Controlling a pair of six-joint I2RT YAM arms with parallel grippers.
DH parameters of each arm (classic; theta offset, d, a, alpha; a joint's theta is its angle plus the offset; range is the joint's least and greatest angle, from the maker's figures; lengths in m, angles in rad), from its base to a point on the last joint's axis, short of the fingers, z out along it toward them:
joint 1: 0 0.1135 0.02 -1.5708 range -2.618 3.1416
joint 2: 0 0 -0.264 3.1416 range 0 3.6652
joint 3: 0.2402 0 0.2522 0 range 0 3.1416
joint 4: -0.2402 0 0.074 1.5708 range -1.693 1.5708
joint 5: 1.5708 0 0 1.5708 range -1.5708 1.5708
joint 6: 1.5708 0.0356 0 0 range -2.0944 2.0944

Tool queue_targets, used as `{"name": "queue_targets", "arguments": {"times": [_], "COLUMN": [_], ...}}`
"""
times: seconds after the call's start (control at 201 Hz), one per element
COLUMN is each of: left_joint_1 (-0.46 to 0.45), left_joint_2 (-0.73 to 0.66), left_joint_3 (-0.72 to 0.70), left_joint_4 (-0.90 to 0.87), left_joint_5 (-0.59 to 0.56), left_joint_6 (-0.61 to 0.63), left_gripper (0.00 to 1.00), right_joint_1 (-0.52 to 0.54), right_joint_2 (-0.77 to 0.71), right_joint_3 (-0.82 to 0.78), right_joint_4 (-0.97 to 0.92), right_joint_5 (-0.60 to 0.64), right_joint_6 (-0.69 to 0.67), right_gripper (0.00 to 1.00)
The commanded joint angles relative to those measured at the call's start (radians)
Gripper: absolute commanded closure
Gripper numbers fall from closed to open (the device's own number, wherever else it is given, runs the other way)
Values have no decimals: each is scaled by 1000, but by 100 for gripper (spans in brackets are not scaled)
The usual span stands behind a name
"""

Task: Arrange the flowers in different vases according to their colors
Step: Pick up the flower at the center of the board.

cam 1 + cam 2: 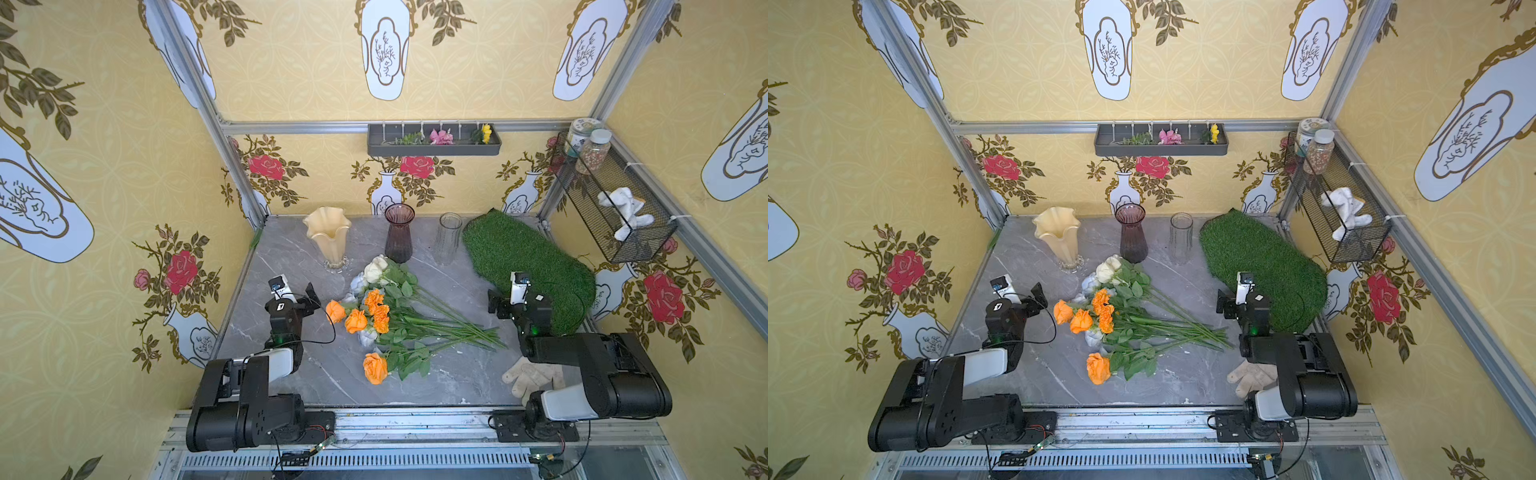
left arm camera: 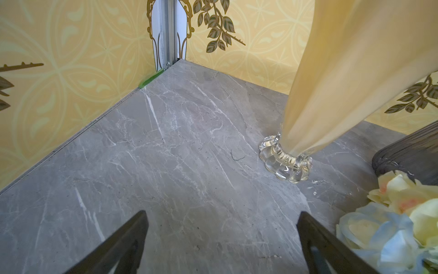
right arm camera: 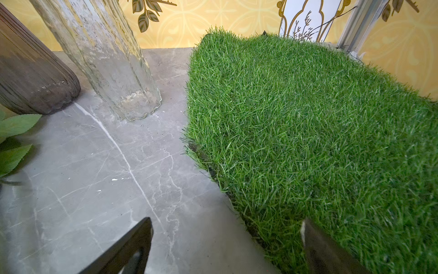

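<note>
Flowers [image 1: 386, 316] are just dumped mid-frame under the three empty vases [image 1: 399, 232], so left tool [image 2: 221, 213] and right tool [image 3: 226, 220] hang either side, spread wide, gripping nothing.

A grass mat [image 1: 528, 266] lay on the marble table [image 1: 291, 257], right of centre; a pale glove [image 1: 530, 376] lay lower right; a wire basket [image 1: 594, 208], upper right, held two jars [image 1: 594, 153].
</note>
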Motion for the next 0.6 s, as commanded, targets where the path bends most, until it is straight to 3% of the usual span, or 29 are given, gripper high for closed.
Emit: {"name": "queue_targets", "arguments": {"times": [0.0,0.593], "left_joint_1": [0,1], "left_joint_2": [-8,-13], "left_joint_3": [-4,-9], "left_joint_4": [3,3], "left_joint_5": [4,-3], "left_joint_6": [11,8], "left_gripper": [0,0], "right_joint_1": [2,14], "right_joint_2": [2,0], "right_joint_3": [5,3], "right_joint_4": [10,10], "right_joint_5": [3,27], "right_joint_6": [1,-5], "right_gripper": [3,3]}}
